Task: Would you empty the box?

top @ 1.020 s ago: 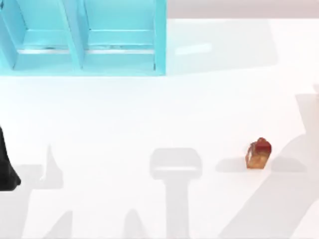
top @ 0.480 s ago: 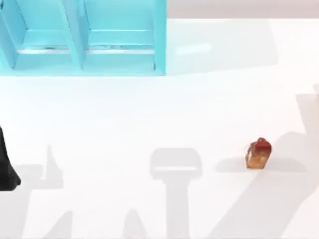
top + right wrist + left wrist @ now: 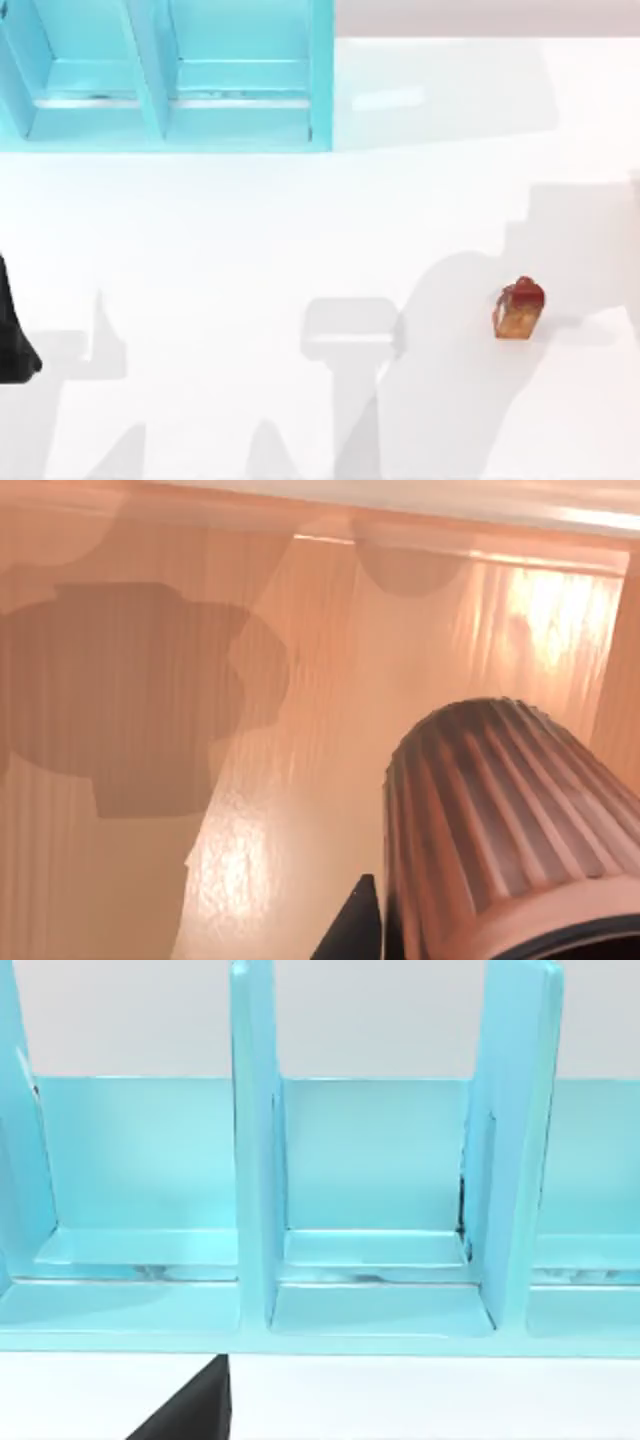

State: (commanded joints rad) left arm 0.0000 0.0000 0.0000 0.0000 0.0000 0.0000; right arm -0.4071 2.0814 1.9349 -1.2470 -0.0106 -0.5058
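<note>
The right wrist view looks into the box [image 3: 140, 810], whose floor and walls are light wood. A brown ribbed cylinder [image 3: 500, 820] is held in my right gripper, close to the camera. A dark tip of my right gripper [image 3: 350, 930] pokes in just beside that cylinder. In the top view a small amber bottle with a red cap [image 3: 519, 309] stands on the white table [image 3: 300, 230] at the right. My left arm [image 3: 12, 335] is parked at the table's left edge, and a dark piece of the left gripper [image 3: 190, 1415] faces the teal rack.
A teal rack [image 3: 170, 80] with upright dividers stands at the back left of the table; the left wrist view [image 3: 370, 1260] shows its compartments from the front. Arm shadows lie across the table's front and right.
The large shadow at the right of the table has spread leftward, now reaching past the amber bottle. The bottle and the left arm have not moved.
</note>
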